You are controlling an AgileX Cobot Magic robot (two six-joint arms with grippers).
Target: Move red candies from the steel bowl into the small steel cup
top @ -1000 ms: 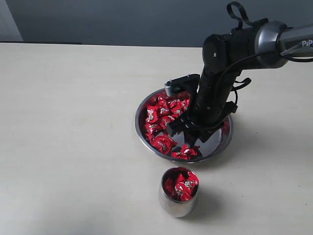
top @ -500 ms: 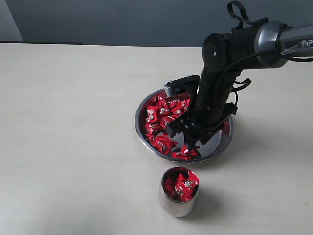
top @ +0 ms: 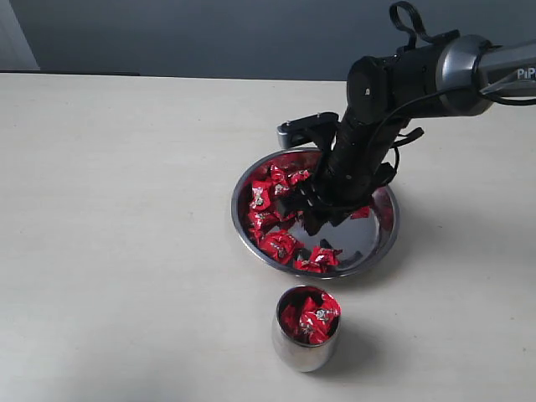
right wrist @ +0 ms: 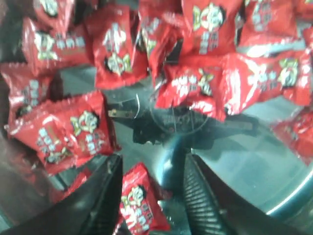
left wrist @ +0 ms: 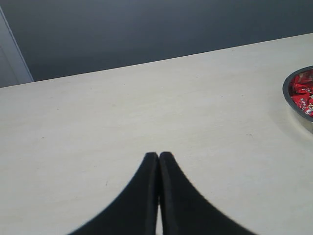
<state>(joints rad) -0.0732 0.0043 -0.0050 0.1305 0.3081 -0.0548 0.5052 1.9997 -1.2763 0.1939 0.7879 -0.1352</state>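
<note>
Left wrist view: the left tool [left wrist: 159, 164] hangs over bare pale bench [left wrist: 122, 107] with its two dark fingers pressed flat together. The steel bowl [left wrist: 295, 111] is cut off by the frame's edge, and a few red candies [left wrist: 302, 93] show inside it.

Exterior view, from the left: a wide stretch of bench [top: 117, 218] lies bare. Right of the middle sits the steel bowl [top: 238, 219]. The red candies [top: 275, 243] are heaped mostly in its left half, and two or three lie by its near rim. Much of its right floor is bare, shiny steel. The small steel cup [top: 301, 353] stands upright on the bench just in front of the bowl, apart from it. It is filled to the brim with more red candies. The right arm [top: 419, 75] comes in from the right and bends down over the bowl, so the right tool [top: 308, 216] hangs above the candies near the bowl's middle.

Right wrist view: the right tool [right wrist: 152, 196] has its ribbed fingers partly open, above the bowl's floor [right wrist: 234, 152]. One red candy [right wrist: 139, 203] lies between them, nearer one finger. Other candies crowd beyond the fingertips.
</note>
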